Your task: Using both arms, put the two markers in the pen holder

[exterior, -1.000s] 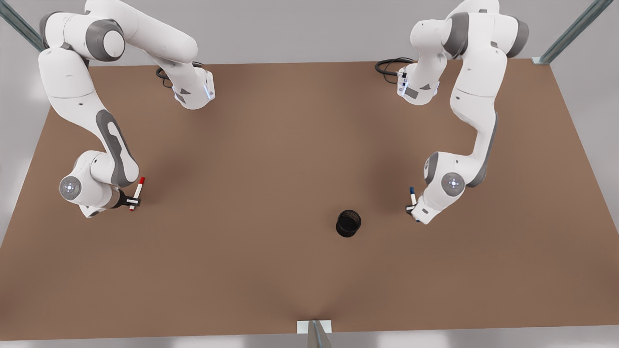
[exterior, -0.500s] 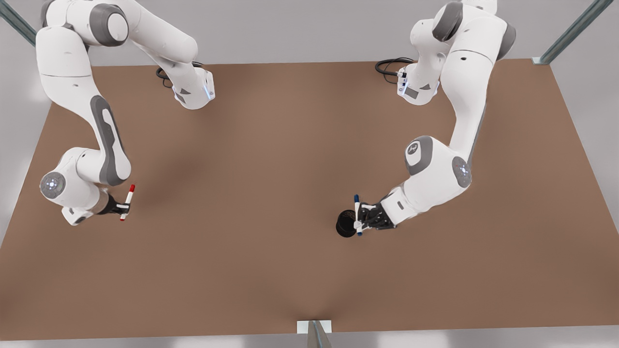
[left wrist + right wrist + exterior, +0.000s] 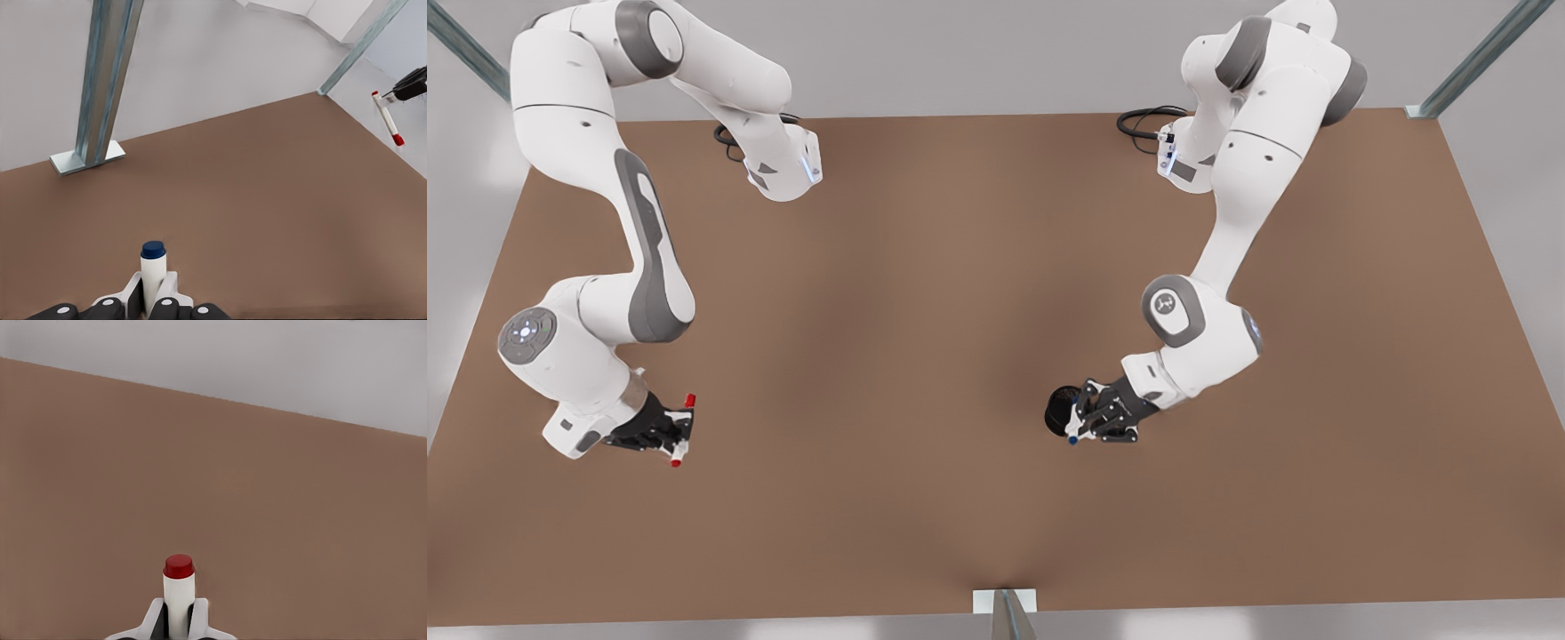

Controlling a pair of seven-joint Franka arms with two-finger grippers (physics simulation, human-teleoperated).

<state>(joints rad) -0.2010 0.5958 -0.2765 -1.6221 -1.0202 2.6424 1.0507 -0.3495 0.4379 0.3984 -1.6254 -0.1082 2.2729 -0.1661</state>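
Blue-capped marker (image 3: 153, 268) sits pinched between my left gripper (image 3: 152, 301) fingers, its blue end poking out past the tips. On the front view that gripper (image 3: 1080, 421) hangs right over the black pen holder (image 3: 1060, 410), whose rim peeks out just beside the jaws. My right gripper (image 3: 179, 620) is clamped on the red-capped marker (image 3: 179, 589); it (image 3: 680, 429) hangs over the brown table (image 3: 925, 302), well apart from the holder.
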